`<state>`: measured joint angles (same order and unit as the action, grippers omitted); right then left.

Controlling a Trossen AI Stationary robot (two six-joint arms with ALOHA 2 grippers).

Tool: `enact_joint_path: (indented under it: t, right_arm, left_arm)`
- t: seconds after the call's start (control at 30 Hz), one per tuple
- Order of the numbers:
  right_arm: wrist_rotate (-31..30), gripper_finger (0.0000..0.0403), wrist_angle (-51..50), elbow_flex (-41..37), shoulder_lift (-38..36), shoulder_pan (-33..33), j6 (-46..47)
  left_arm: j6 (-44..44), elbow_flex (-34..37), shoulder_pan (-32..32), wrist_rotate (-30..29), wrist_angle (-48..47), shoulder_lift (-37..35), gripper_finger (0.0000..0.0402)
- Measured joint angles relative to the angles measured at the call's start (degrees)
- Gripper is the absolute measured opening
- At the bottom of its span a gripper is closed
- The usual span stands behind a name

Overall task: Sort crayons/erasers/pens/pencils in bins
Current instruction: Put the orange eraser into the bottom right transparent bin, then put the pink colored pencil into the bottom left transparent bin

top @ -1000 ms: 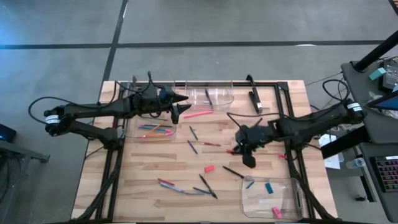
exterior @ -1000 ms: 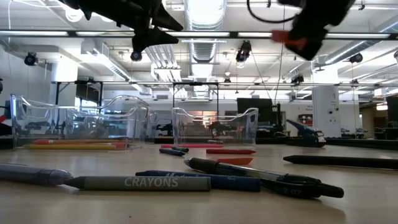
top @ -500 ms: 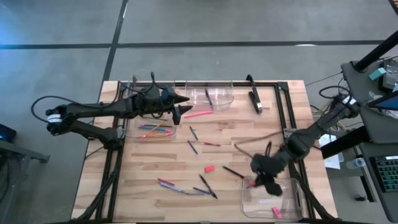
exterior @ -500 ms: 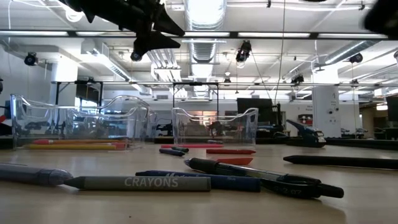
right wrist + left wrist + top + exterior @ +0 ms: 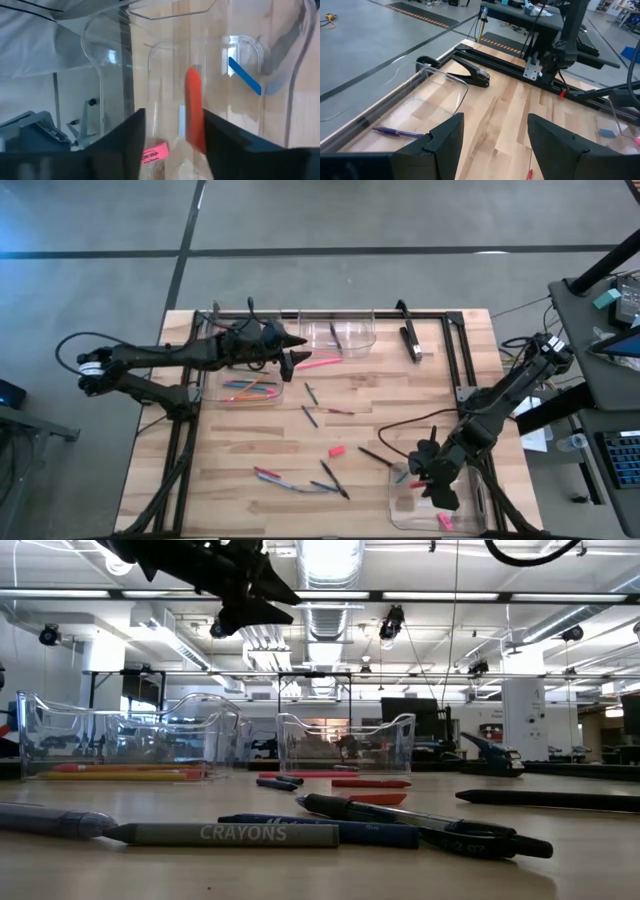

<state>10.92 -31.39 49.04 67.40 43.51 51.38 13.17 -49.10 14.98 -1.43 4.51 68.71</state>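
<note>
My right gripper (image 5: 437,485) hangs open over the clear near-right bin (image 5: 470,515). In the right wrist view a red-orange eraser (image 5: 194,115) stands on end between its fingers (image 5: 175,145), close to one of them, above the bin's floor. A blue eraser (image 5: 245,75) and a pink eraser (image 5: 155,152) lie in that bin. My left gripper (image 5: 292,360) waits open, high above the far left part of the table, next to the bin of pencils (image 5: 245,388). A pink eraser (image 5: 337,450) and pens (image 5: 335,478) lie on the wood. My right gripper's fingers stand wider apart than the red-orange eraser. The eraser's side (image 5: 200,135) lies right by one finger (image 5: 235,145). I cannot tell whether they touch.
A far-centre bin (image 5: 340,335) holds a purple pen (image 5: 395,132). A pink pencil (image 5: 318,363) lies in front of it. A black stapler-like tool (image 5: 408,330) lies at the far edge. Loose pens and crayons (image 5: 285,478) are scattered near the front, and black frame rails (image 5: 455,360) run along the right side.
My right gripper has carried the red-orange eraser from the middle of the table toward the near right corner. It now stands over the near-right bin.
</note>
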Motion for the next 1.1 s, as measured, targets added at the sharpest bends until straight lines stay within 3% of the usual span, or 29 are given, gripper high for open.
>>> enact_joint_path:
  t: [0.2,0.57,0.8,1.1]
  right_arm:
    - [-0.4,0.0220,0.0,0.0,-1.3,0.0,-1.4]
    - [-0.5,0.0226,-0.3,0.7,-1.7,-2.6,-2.7]
    - [-1.0,0.0223,-9.7,7.8,-1.7,-9.8,-12.3]
    - [-10.0,0.0223,-13.0,13.9,-1.7,-19.4,-26.6]
  left_arm:
    - [0.1,0.0,-0.1,2.6,1.2,1.5,0.0203]
    - [0.0,0.0,-0.2,2.8,0.5,3.3,0.0203]
    - [-3.3,-3.4,-1.0,2.8,-7.6,4.9,0.0203]
    - [-6.0,-6.8,-1.3,2.7,-15.4,8.3,0.0203]
